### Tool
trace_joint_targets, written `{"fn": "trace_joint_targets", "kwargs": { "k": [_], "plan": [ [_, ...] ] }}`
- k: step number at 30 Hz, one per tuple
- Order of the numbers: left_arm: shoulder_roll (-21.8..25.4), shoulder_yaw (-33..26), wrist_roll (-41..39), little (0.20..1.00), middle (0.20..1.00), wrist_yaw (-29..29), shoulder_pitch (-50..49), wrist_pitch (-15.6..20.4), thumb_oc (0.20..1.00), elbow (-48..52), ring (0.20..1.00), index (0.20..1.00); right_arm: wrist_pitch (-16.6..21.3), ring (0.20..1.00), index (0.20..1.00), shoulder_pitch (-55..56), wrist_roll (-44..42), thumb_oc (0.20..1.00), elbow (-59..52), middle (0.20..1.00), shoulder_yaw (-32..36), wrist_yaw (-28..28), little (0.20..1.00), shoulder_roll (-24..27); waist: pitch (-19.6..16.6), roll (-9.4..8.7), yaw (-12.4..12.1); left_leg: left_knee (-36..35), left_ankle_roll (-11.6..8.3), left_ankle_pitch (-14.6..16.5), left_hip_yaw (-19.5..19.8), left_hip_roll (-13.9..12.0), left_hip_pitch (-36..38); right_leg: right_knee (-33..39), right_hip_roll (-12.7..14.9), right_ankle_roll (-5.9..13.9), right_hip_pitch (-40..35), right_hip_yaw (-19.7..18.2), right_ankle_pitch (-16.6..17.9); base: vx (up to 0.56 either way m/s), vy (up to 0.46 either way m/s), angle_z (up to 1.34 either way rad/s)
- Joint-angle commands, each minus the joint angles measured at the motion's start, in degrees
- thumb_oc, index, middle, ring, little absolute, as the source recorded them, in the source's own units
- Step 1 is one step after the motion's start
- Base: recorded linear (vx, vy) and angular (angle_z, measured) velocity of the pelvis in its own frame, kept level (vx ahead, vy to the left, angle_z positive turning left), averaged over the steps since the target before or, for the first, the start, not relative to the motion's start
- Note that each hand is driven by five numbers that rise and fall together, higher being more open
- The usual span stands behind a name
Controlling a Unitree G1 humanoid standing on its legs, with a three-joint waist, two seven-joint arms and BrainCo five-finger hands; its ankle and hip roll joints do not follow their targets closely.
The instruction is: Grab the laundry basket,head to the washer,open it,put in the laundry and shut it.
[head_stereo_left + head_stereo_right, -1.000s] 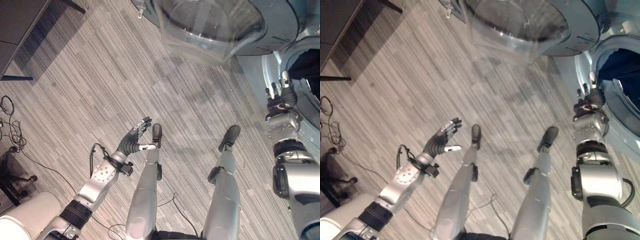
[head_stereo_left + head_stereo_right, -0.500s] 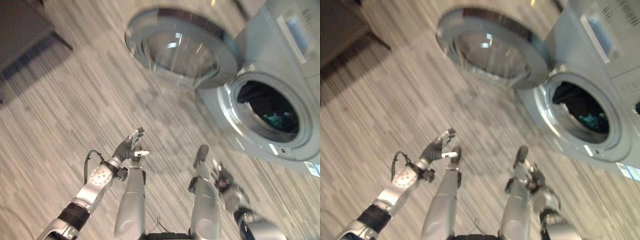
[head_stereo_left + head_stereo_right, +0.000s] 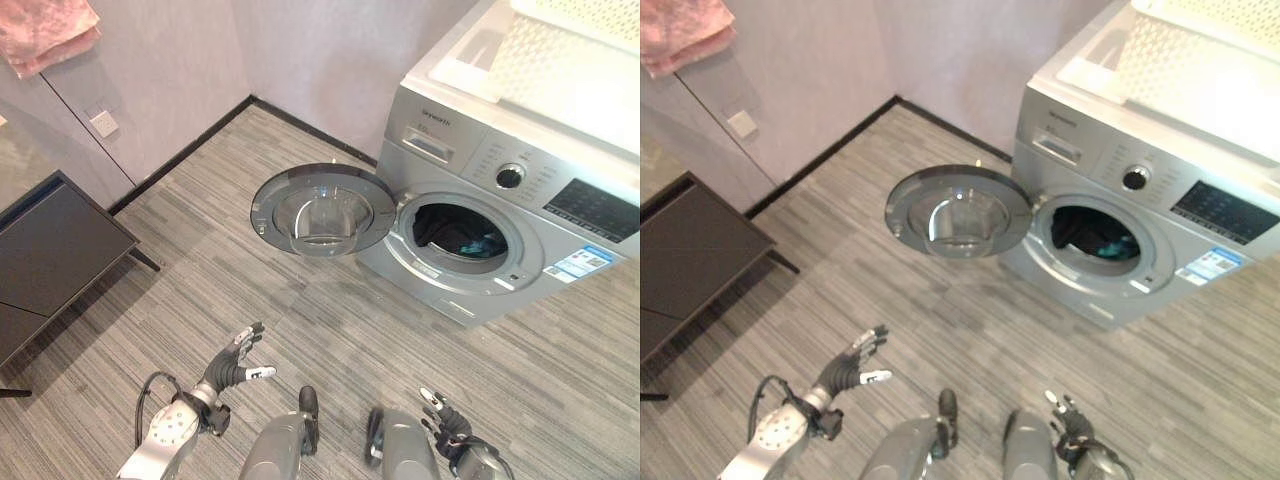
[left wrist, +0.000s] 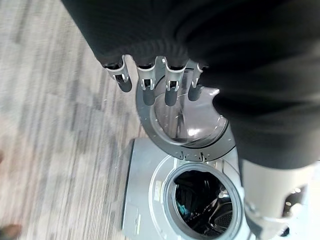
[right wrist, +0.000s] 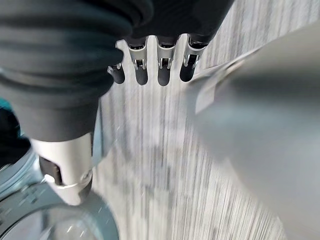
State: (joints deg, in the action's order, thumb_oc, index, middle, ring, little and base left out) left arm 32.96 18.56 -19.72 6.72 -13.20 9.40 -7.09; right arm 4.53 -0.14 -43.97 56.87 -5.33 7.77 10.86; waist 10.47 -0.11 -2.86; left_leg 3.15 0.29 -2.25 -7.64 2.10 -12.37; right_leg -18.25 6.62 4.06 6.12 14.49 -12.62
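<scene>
The silver front-loading washer (image 3: 500, 215) stands against the pale wall on the grey striped floor (image 3: 300, 320), its round glass-centred door (image 3: 323, 211) swung fully open to the side of the drum opening. Inside the drum lies dark laundry with a bit of teal cloth (image 3: 462, 236), showing through the round opening; the left wrist view looks into the same opening and shows the same dark and teal clothes (image 4: 197, 200). On top of the machine rests a white perforated laundry basket (image 3: 560, 65), close to the upper edge of the head views. The left hand (image 3: 232, 362) hangs low over the floor, well apart from the washer, with its fingers spread and straight and nothing in it; in its own wrist view the fingers (image 4: 148, 90) point straight out toward the open door. The right hand (image 3: 445, 422) is low by the bottom edge, also away from the machine, fingers relaxed and empty, and its wrist view shows the fingers (image 5: 141, 70) extended over the floor. A dark low table (image 3: 50, 250) stands by the wall on the left, and a pink cloth (image 3: 45, 30) hangs in the upper left corner.
</scene>
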Motion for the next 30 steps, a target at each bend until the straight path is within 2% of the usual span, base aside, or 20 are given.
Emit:
{"fn": "trace_joint_targets", "kwargs": {
  "k": [1,5,9,11,12,13,14,15,16,17,18,19,20,22,24,25,26,28,29,30],
  "plan": [
    [-1.36,-1.25,0.31,1.0,1.0,0.24,4.57,0.95,1.0,3.24,1.0,1.0,0.62,1.0,1.0,-3.46,0.98,1.0,0.45,1.0,-1.18,0.8,1.0,1.28,-0.39,0.17,-0.19,0.74,0.88,7.4,5.94,-0.3,3.59,13.73,0.7,3.14,-0.77,-3.8,8.1,0.0,-0.142,-0.6],
    [-3.16,-3.06,3.59,1.0,1.0,-1.41,3.25,-0.06,1.0,2.58,1.0,1.0,0.31,1.0,1.0,-1.37,2.01,1.0,0.89,1.0,-0.4,-0.07,1.0,1.06,-2.26,-0.48,-0.23,-1.99,-0.51,5.28,6.19,-1.28,5.77,18.4,-0.74,2.28,-4.46,-4.3,8.42,0.01,-0.17,-0.14],
    [-4.52,-4.6,7.45,1.0,1.0,-3.09,3.78,-0.4,1.0,1.46,1.0,1.0,0.21,1.0,1.0,-0.32,2.49,1.0,2.56,1.0,0.52,-0.7,1.0,0.87,-2.51,-1.08,-0.01,-0.93,-1.37,5.29,7.18,-1.84,5.68,19.4,-1.62,1.49,-5.96,-3.91,7.61,-0.02,-0.141,0.13],
    [-5.08,-6.62,10.67,1.0,1.0,-5.02,4.01,-0.65,1.0,1.36,1.0,1.0,0.09,1.0,1.0,1.12,2.79,1.0,3.05,1.0,0.91,-0.94,1.0,0.93,-1.0,-2.1,-0.18,7.78,-2.49,5.73,8.47,-1.82,2.56,18.92,-2.46,-0.58,-7.44,-4.8,6.09,-0.04,-0.127,0.29],
    [-5.07,-6.66,10.7,1.0,1.0,-5.03,3.99,-0.7,1.0,1.42,1.0,1.0,0.09,1.0,1.0,1.11,2.79,1.0,3.03,1.0,0.89,-0.95,1.0,0.91,-1.02,-1.99,-0.07,8.74,-2.53,6.18,8.6,-1.91,2.02,18.86,-2.58,-0.62,-7.37,-4.7,6.05,-0.07,-0.098,0.19],
    [-5.58,-8.04,12.66,1.0,1.0,-6.46,4.56,-0.96,1.0,0.88,1.0,1.0,0.05,1.0,1.0,1.07,3.07,1.0,3.3,1.0,0.32,-1.17,1.0,1.2,0.24,-2.75,-0.91,13.91,-2.94,5.56,11.04,-1.66,-0.38,18.52,-3.18,-1.65,-8.02,-5.77,5.85,-0.04,-0.056,0.19],
    [-5.6,-8.05,12.7,1.0,1.0,-6.48,4.6,-0.96,1.0,0.86,1.0,1.0,0.05,1.0,1.0,1.01,3.07,1.0,3.32,1.0,0.33,-1.17,1.0,1.2,0.29,-2.66,-0.83,14.33,-2.96,5.76,11.14,-1.71,-0.59,18.51,-3.26,-1.67,-8.04,-5.7,5.83,0.01,-0.074,0.11],
    [-5.71,-8.93,15.75,1.0,1.0,-7.57,5.1,-1.13,1.0,0.57,1.0,1.0,-0.07,1.0,1.0,0.45,3.78,1.0,4.28,1.0,0.01,-1.64,1.0,1.28,0.23,-2.91,-1.34,13.65,-2.62,6.81,15.01,-1.5,-0.78,18.87,-3.82,-1.56,-8.6,-6.55,5.31,0.1,0.006,0.0],
    [-5.75,-9.4,16.11,1.0,1.0,-8.01,5.35,-1.2,1.0,0.52,1.0,1.0,-0.17,1.0,1.0,0.36,4.13,1.0,4.0,1.0,0.05,-1.71,1.0,1.5,-0.23,-2.74,-1.35,11.29,-2.91,6.13,16.09,-2.37,-0.49,19.03,-4.01,-1.26,-8.85,-6.86,5.06,0.17,0.05,-0.05],
    [-5.74,-9.47,16.12,1.0,1.0,-8.33,5.89,-1.35,1.0,0.01,1.0,1.0,-0.24,1.0,1.0,0.24,4.32,1.0,3.61,1.0,0.33,-1.88,1.0,1.83,-0.6,-2.49,-1.16,7.78,-3.47,3.65,16.89,-3.98,-0.89,18.99,-4.09,-1.1,-9.15,-7.19,4.57,0.13,0.059,-0.05],
    [-5.78,-9.42,16.13,1.0,1.0,-8.36,5.95,-1.32,1.0,-0.07,1.0,1.0,-0.27,1.0,1.0,0.25,4.33,1.0,3.57,1.0,0.36,-1.89,1.0,1.86,-0.62,-2.55,-1.17,6.82,-3.56,3.13,16.88,-4.03,-0.47,18.9,-4.06,-1.17,-9.09,-7.19,4.53,0.14,0.093,0.06],
    [-5.77,-9.46,15.67,1.0,1.0,-8.48,6.48,-1.49,1.0,-0.27,1.0,1.0,-0.19,1.0,1.0,0.06,4.45,1.0,3.17,1.0,0.48,-2.05,1.0,2.06,-0.8,-2.23,-1.14,3.6,-3.81,1.41,17.26,-5.32,-1.18,18.88,-4.12,-1.13,-9.27,-7.12,4.09,0.22,0.158,0.08],
    [-5.56,-9.48,15.95,1.0,1.0,-8.94,7.15,-1.65,1.0,-0.44,1.0,1.0,-0.02,1.0,1.0,-0.3,4.64,1.0,3.21,1.0,0.87,-2.52,1.0,2.3,-0.85,-1.8,-1.29,-4.34,-4.38,-1.19,19.21,-6.87,-1.94,18.77,-4.33,-1.31,-9.92,-8.02,2.51,0.31,0.245,0.04],
    [-5.65,-8.95,15.71,1.0,1.0,-8.69,7.83,-1.4,1.0,-0.38,1.0,1.0,0.28,1.0,1.0,-0.36,4.93,1.0,3.18,1.0,1.55,-2.79,1.0,2.7,-0.93,-1.03,-0.8,-6.95,-5.27,-2.66,18.29,-7.15,-3.14,19.54,-3.64,-0.66,-11.73,-8.32,1.66,0.27,0.246,-0.16],
    [-5.72,-8.91,15.26,1.0,1.0,-8.35,7.71,-1.09,1.0,-0.07,1.0,1.0,0.3,1.0,1.0,-0.21,5.24,1.0,3.05,1.0,1.79,-2.57,1.0,2.68,-1.48,-0.45,-0.55,-7.55,-5.39,-2.51,16.91,-7.5,-2.57,19.85,-3.09,-0.21,-12.58,-8.48,1.63,0.3,0.298,-0.22],
    [-5.87,-8.93,14.53,1.0,1.0,-7.85,6.92,-1.17,1.0,0.01,1.0,1.0,0.15,1.0,1.0,0.04,6.02,1.0,3.32,1.0,1.83,-2.38,1.0,2.11,-2.3,0.31,-1.38,-5.69,-5.24,-4.18,16.77,-7.08,-1.95,19.98,-1.43,0.66,-13.79,-9.62,1.92,0.37,0.37,-0.36],
    [-5.85,-8.9,14.52,1.0,1.0,-7.85,6.92,-1.15,1.0,0.0,1.0,1.0,0.16,1.0,1.0,0.06,6.03,1.0,3.33,1.0,1.85,-2.37,1.0,2.09,-2.34,0.19,-1.51,-5.39,-5.17,-3.98,16.61,-6.96,-2.07,20.04,-1.29,0.73,-13.77,-9.74,1.94,0.37,0.369,-0.65],
    [-5.75,-8.69,13.45,1.0,1.0,-7.54,6.8,-0.94,1.0,0.12,1.0,1.0,-0.17,1.0,1.0,-0.16,6.53,1.0,3.29,1.0,2.04,-2.13,1.0,1.48,-2.74,-0.15,-1.9,-0.27,-4.21,-1.82,16.33,-4.32,-3.11,18.59,1.6,2.18,-13.93,-10.67,2.59,0.32,0.353,-0.59],
    [-4.69,-8.23,13.73,1.0,1.0,-7.31,6.88,-1.33,1.0,0.17,1.0,1.0,-0.36,1.0,1.0,-0.73,5.4,1.0,2.85,1.0,2.36,-2.07,1.0,0.32,-2.97,-0.45,-2.18,2.16,-2.54,0.62,14.24,-2.79,-2.64,13.74,3.66,2.88,-11.66,-11.58,3.77,0.36,0.448,-0.28],
    [-4.16,-8.36,13.73,1.0,1.0,-7.22,6.79,-1.49,1.0,0.25,1.0,1.0,-0.49,1.0,1.0,-1.17,5.08,1.0,2.78,1.0,2.17,-1.86,1.0,-0.21,-2.97,-0.42,-2.46,2.69,-1.69,1.83,13.21,-2.36,-2.31,11.02,4.45,3.19,-10.05,-11.51,4.55,0.24,0.323,-0.32]
  ]
}}
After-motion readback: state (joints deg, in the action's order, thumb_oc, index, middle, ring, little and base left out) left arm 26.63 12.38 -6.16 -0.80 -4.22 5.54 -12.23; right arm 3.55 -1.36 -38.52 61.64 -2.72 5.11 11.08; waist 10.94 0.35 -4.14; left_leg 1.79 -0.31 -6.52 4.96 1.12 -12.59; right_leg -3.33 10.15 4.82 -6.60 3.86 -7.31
